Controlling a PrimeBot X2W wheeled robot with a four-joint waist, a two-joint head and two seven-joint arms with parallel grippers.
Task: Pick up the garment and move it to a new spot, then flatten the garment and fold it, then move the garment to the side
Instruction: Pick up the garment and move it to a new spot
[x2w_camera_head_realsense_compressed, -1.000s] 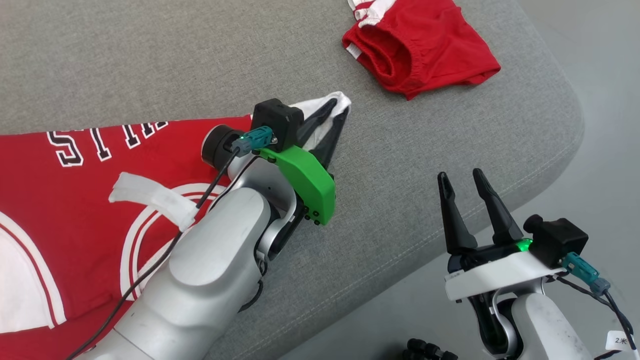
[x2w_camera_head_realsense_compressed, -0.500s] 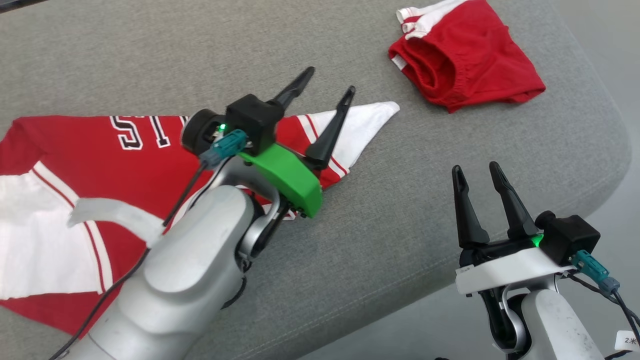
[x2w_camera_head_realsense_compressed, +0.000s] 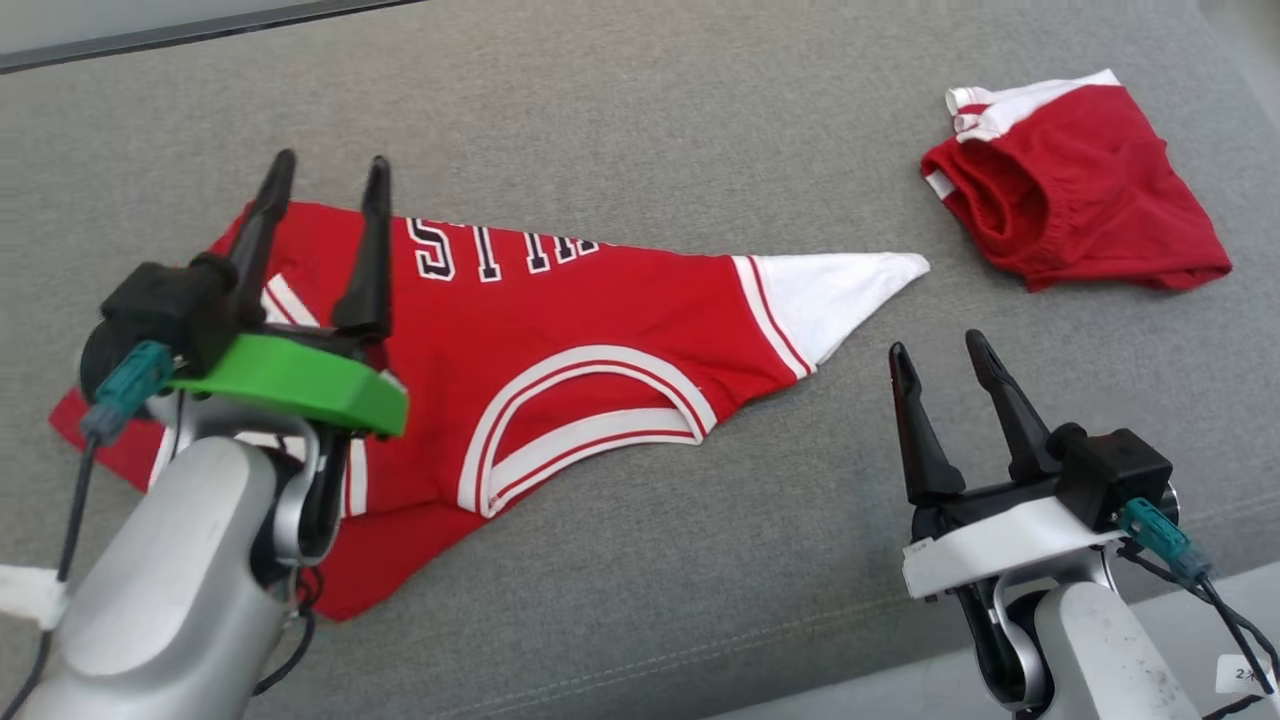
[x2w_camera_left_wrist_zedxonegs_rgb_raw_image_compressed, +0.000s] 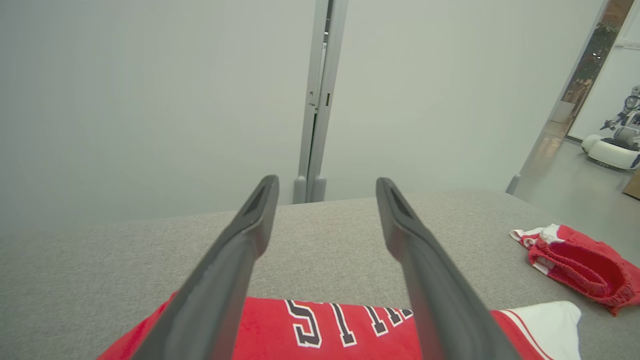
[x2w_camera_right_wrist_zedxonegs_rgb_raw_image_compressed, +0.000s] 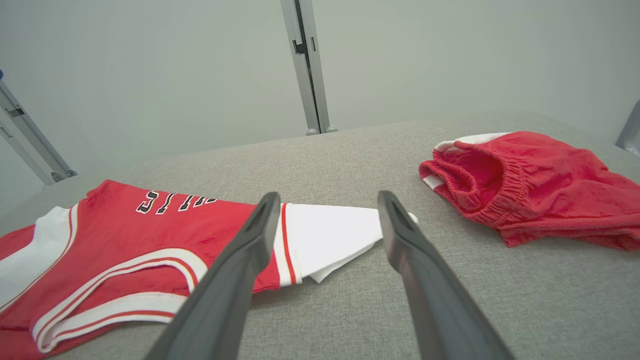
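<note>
right, nearest the robot the red-and-white basketball jersey with black-and-white lettering (x2w_camera_head_realsense_compressed: 560, 320) lies spread out on the grey fabric cushion (x2w_camera_head_realsense_compressed: 650, 120), left of centre, its white-trimmed neck opening (x2w_camera_head_realsense_compressed: 590, 410) facing up and one white corner (x2w_camera_head_realsense_compressed: 850, 285) drawn out to a point on the right. by the look of it the pick-up and move are done and the flattening is partly there: the cloth lies mostly smooth but skewed, more a wedge than a square, and the near left hem looks bunched under the arm. no fold is in yet, and the move to the side is left too. now the pincers: the left gripper (x2w_camera_head_realsense_compressed: 331, 158) hangs over the jersey's left end with its two dark fingers spread wide and nothing between them, and in the left wrist view that gripper (x2w_camera_left_wrist_zedxonegs_rgb_raw_image_compressed: 327, 179) points out past the lettering toward bare cushion, lifted off the cloth as far as i can judge. the right gripper (x2w_camera_head_realsense_compressed: 936, 342) sits at the cushion's near edge, parted just as freely and empty, and from the right wrist view its fingers (x2w_camera_right_wrist_zedxonegs_rgb_raw_image_compressed: 250, 240) frame that white corner without touching it. further back, well apart from the jersey, a crumpled pair of red shorts with white trim (x2w_camera_head_realsense_compressed: 1080, 210) rests at the far right, and beyond the cushion stands a pale wall (x2w_camera_left_wrist_zedxonegs_rgb_raw_image_compressed: 150, 100).
</note>
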